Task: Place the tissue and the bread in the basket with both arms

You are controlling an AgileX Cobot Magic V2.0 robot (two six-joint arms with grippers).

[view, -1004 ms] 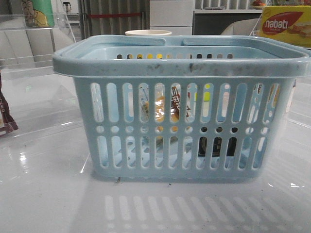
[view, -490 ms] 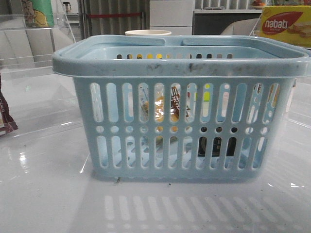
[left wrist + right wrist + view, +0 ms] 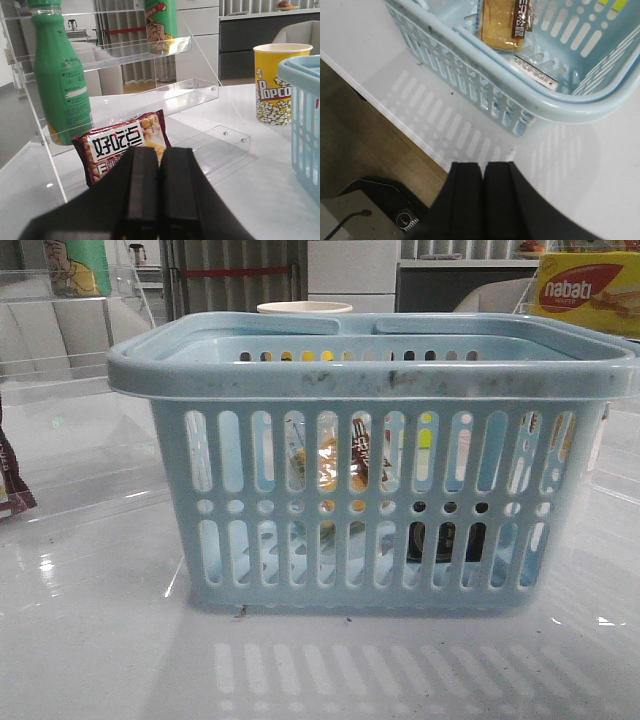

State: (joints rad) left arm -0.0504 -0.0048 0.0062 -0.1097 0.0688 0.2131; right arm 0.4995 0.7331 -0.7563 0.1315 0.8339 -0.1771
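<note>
Already, the bread [image 3: 501, 28] is seen lying inside the basket [image 3: 370, 365], its wrapper and dark label visible through the slots of the near wall, and a small black pack judged to be the tissue [image 3: 445, 540] is seen low inside the basket, beside the bread and toward the robot's right. The basket is stood on the white counter [image 3: 100, 650]. Both placing steps are therefore judged done, and the retreat step appears to be in hand. The left tool [image 3: 159, 200] is shown clenched with nothing between its fingers, held outside the basket near a snack packet [image 3: 122, 147] and a green bottle [image 3: 60, 80]. The right tool [image 3: 483, 200] is likewise closed and empty, held above the counter just outside the basket's corner. Little more than a clear withdrawal from the rim is called for next.
</note>
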